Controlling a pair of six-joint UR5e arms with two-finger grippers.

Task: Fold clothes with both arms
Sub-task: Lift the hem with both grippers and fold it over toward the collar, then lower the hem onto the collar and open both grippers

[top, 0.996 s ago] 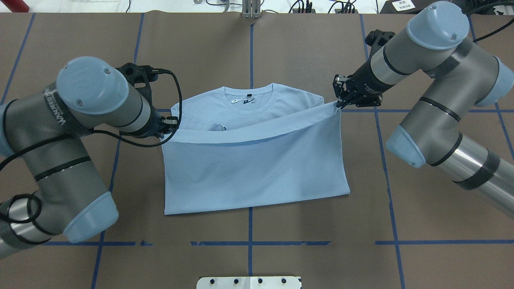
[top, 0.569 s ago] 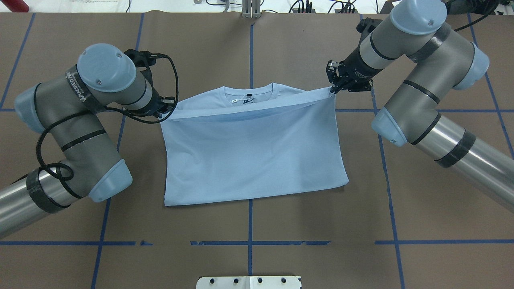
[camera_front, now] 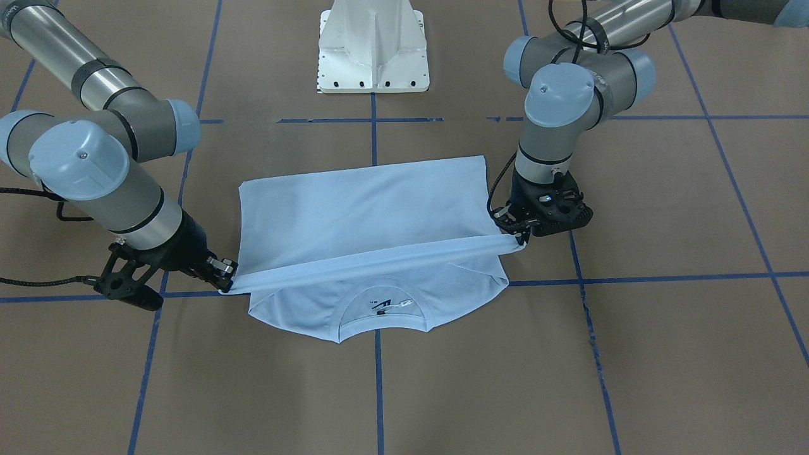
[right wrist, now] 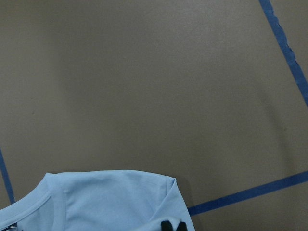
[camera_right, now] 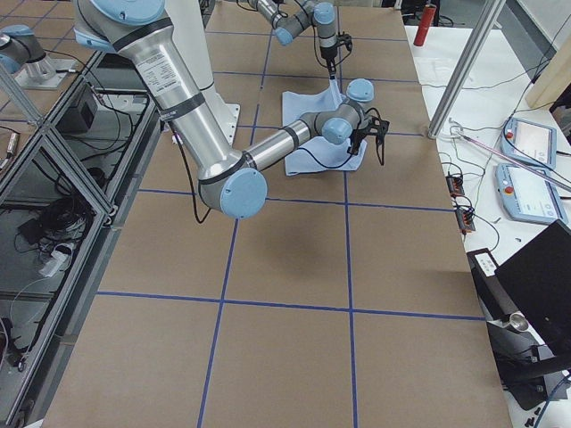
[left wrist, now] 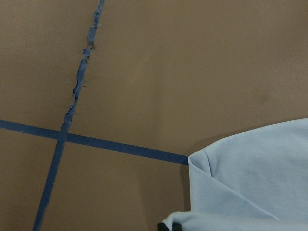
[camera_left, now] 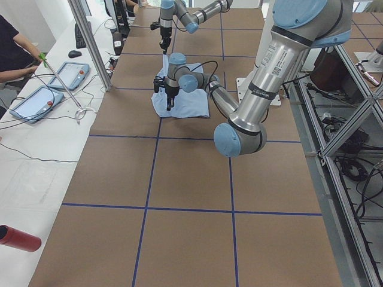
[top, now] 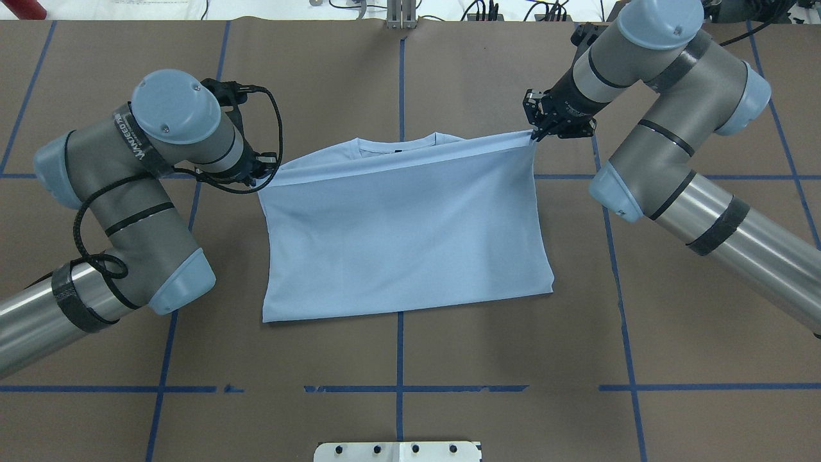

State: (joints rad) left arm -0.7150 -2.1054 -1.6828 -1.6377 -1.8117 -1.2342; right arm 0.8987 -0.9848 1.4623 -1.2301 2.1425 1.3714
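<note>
Front-facing view: the light blue T-shirt point(camera_front: 360, 202) lies at the worktop point(camera_front: 663, 366) centre, its collar point(camera_front: 379, 319) toward the edge far from the robot. The hem is doubled over and stretched taut between both hands. The left hand point(camera_front: 519, 238) grasps one hem corner and the right hand point(camera_front: 226, 272) grasps the other. Overhead view: the raised hem covers nearly all the collar. Wrist views: each shows black fingertips point(left wrist: 164, 225) pinching blue cloth, with blue tape lines point(left wrist: 120, 147) on bare worktop beyond
</note>
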